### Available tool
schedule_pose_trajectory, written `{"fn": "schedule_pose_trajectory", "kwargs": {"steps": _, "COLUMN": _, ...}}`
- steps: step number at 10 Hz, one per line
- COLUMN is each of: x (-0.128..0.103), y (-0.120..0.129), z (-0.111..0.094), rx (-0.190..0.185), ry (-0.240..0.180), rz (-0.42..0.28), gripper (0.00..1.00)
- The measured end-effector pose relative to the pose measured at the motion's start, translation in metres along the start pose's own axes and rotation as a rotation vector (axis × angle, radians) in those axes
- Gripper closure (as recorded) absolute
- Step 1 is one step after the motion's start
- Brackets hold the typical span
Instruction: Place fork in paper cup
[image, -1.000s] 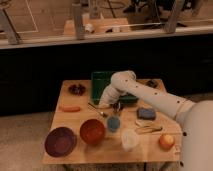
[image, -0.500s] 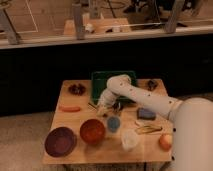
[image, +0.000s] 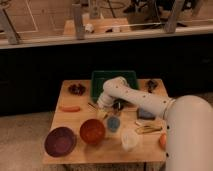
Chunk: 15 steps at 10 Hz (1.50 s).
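Note:
The fork (image: 92, 106) is a thin silvery utensil lying on the wooden table (image: 75, 120), just in front of the green tray (image: 114, 80). My gripper (image: 103, 105) hangs at the end of the white arm, low over the table and right beside the fork's right end. I cannot tell whether it touches the fork. The white paper cup (image: 129, 140) stands upright near the table's front edge, right of the blue cup (image: 113, 123).
An orange bowl (image: 92, 131) and a purple bowl (image: 60, 141) sit at the front left. An orange carrot-like item (image: 69, 108) and a dark cluster (image: 76, 89) lie on the left. A blue sponge (image: 146, 114), a pale yellowish utensil (image: 147, 130) and an orange fruit (image: 162, 140) are on the right.
My arm has swung a little to the left and down, bringing the gripper closer to the fork. The objects on the table have not moved.

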Motion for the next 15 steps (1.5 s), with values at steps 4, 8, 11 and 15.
{"fn": "schedule_pose_trajectory", "kwargs": {"steps": 4, "x": 0.003, "y": 0.003, "z": 0.008, "rx": -0.013, "ry": 0.01, "rz": 0.017, "gripper": 0.72}}
{"fn": "schedule_pose_trajectory", "kwargs": {"steps": 8, "x": 0.007, "y": 0.002, "z": -0.005, "rx": -0.01, "ry": -0.007, "rz": 0.037, "gripper": 0.98}}
{"fn": "schedule_pose_trajectory", "kwargs": {"steps": 11, "x": 0.008, "y": -0.007, "z": -0.043, "rx": 0.028, "ry": -0.071, "rz": 0.057, "gripper": 0.98}}
{"fn": "schedule_pose_trajectory", "kwargs": {"steps": 15, "x": 0.006, "y": -0.01, "z": -0.133, "rx": 0.122, "ry": -0.169, "rz": 0.069, "gripper": 0.98}}
